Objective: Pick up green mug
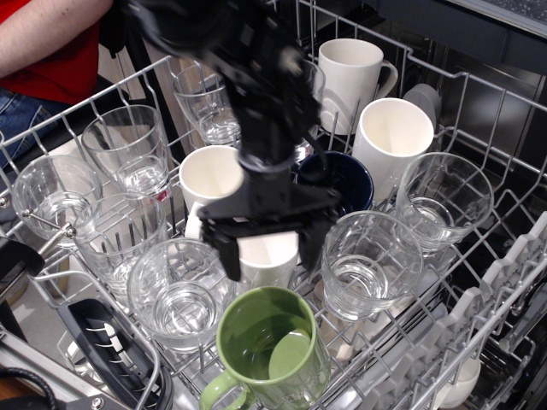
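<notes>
The green mug (272, 350) stands upright in the dish rack at the front, its loop handle at the lower left and its inside green. My gripper (269, 256) hangs open just above and behind the mug's far rim, its two dark fingers (229, 258) spread about as wide as the mug. It holds nothing. The arm covers most of a white mug (267, 256) right behind the green one.
The wire dish rack (479, 282) holds several clear glasses, such as one (369, 260) right of the gripper and one (181, 295) left of it. White mugs (391, 141) and a dark navy mug (342, 181) stand behind. A person in red (47, 43) is at the top left.
</notes>
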Action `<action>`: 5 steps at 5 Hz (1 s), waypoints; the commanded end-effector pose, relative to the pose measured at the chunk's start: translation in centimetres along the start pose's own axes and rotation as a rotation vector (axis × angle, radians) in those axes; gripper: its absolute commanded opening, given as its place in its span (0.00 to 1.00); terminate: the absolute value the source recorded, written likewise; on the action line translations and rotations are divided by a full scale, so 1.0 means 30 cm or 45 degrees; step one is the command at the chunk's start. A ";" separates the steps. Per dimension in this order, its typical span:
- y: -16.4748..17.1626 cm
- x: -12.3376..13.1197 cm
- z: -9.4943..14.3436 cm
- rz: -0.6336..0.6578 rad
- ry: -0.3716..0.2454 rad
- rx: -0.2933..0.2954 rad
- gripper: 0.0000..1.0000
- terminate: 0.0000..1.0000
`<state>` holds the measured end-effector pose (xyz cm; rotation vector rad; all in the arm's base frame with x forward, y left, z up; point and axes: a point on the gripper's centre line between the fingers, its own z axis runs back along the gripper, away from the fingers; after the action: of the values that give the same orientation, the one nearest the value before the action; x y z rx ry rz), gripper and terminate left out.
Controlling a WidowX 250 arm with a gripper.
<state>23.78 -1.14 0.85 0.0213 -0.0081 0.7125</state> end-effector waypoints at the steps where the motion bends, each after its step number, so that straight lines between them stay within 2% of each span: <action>1: -0.034 -0.014 -0.057 0.055 -0.096 -0.009 1.00 0.00; 2: -0.025 -0.041 -0.108 0.079 -0.147 -0.016 1.00 0.00; 4: -0.055 -0.048 -0.150 0.161 -0.232 -0.085 1.00 0.00; 5: -0.079 -0.035 -0.174 0.183 -0.270 -0.060 1.00 0.00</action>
<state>23.82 -3.37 -5.34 0.0729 -0.2198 0.8480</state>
